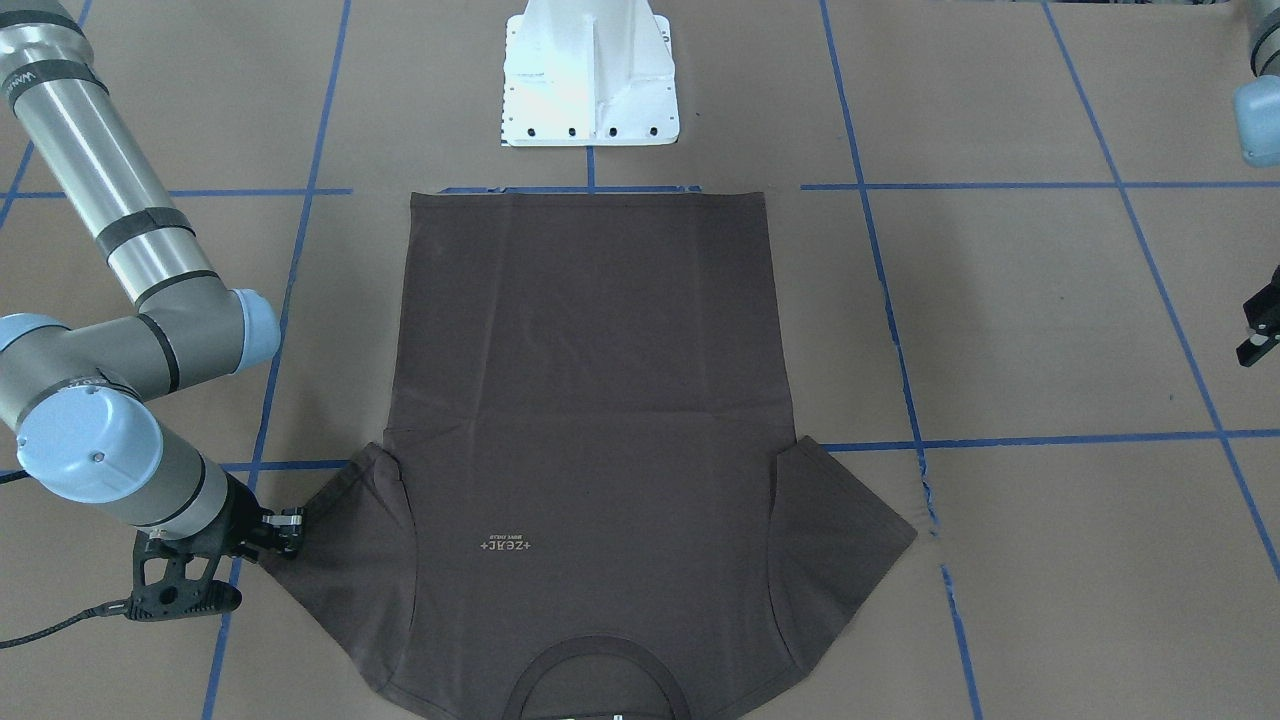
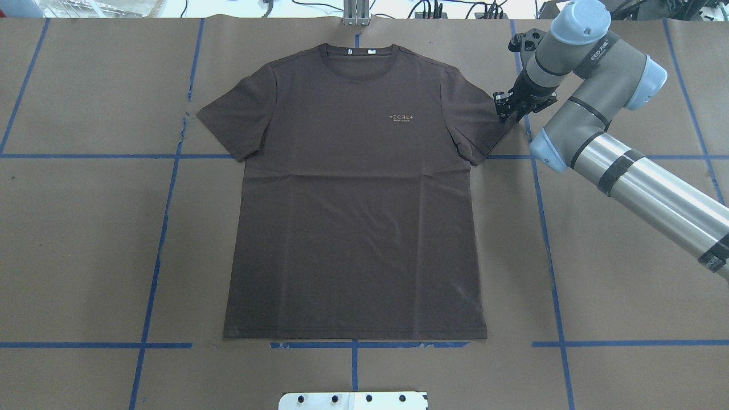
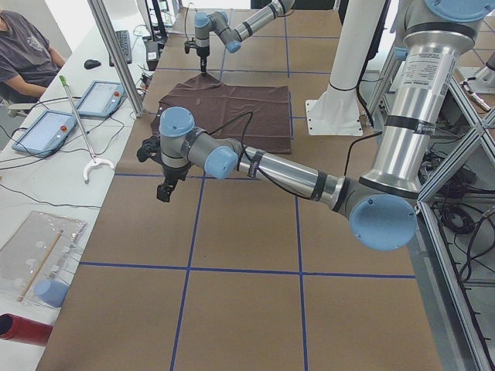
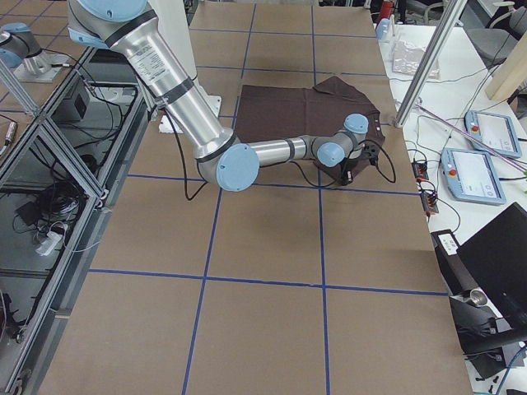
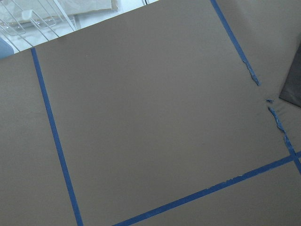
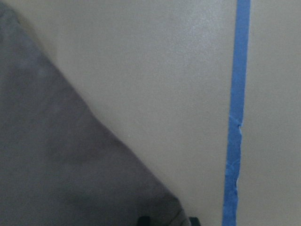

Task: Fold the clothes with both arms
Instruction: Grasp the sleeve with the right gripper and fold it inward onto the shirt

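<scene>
- The T-shirt (image 2: 353, 199) lies flat and chest up on the table (image 2: 626, 307), collar away from the robot.
- The right gripper (image 2: 514, 108) sits at one sleeve (image 2: 481, 122) corner (jaws closed on cloth or not, I cannot tell).
- The left gripper (image 1: 1255, 340) hangs well off the shirt; its jaws are unreadable.
- Best to pinch only the hem edge, with the left matching on the opposite sleeve.

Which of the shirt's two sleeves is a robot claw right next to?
The sleeve on the robot's right: the right gripper sits at its outer corner. The other sleeve has no gripper near.
</scene>
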